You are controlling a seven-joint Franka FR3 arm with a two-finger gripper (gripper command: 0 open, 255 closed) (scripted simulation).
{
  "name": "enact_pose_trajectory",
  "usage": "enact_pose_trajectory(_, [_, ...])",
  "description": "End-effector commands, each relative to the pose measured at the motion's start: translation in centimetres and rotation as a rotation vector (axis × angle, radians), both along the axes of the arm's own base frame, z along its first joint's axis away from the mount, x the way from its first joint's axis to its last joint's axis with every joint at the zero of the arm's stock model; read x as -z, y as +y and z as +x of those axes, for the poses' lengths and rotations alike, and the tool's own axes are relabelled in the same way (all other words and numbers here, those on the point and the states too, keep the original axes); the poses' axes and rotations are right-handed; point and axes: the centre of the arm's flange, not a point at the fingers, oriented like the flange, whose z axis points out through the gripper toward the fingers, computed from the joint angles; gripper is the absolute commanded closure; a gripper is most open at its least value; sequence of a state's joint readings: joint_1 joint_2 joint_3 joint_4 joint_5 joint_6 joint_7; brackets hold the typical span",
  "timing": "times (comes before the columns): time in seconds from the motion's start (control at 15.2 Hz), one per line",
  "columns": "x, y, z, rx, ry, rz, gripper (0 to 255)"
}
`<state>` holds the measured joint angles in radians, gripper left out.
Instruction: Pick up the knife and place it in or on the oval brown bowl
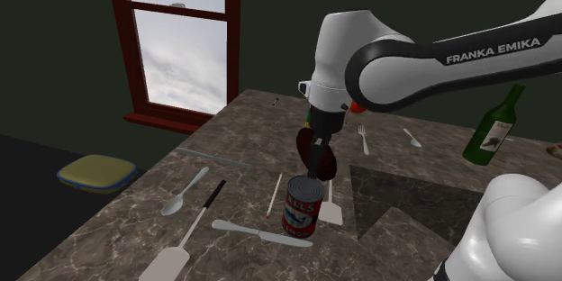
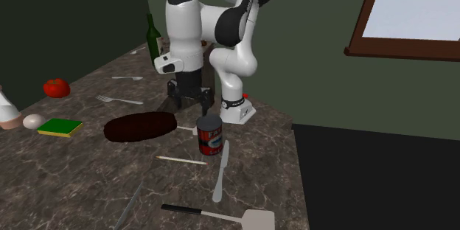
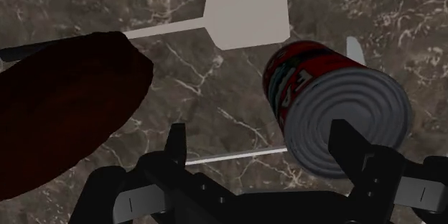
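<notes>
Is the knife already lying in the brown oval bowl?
No, the knife lies flat on the marble counter beside the can, apart from the bowl.

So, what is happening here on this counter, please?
The white arm holds its gripper open and low over the marble counter, above the gap between a dark brown oval bowl and a red-labelled can. The gripper holds nothing. The grey knife lies flat on the counter beside the can, not yet picked up.
</notes>
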<state>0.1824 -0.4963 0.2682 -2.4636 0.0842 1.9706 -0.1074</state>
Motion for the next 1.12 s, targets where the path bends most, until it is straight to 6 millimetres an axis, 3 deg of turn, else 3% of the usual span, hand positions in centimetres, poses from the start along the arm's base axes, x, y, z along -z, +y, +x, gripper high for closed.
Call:
enact_pose_trajectory(0.0, [1.4,2.2,-0.2,-0.034,0.002,0.01,0])
enact_pose_trajectory(0.73, [8.4,14.0,-0.2,-0.214,0.019,0.062,0])
enact_pose_trajectory(1.06, [11.0,14.1,-0.3,-0.214,0.019,0.062,0])
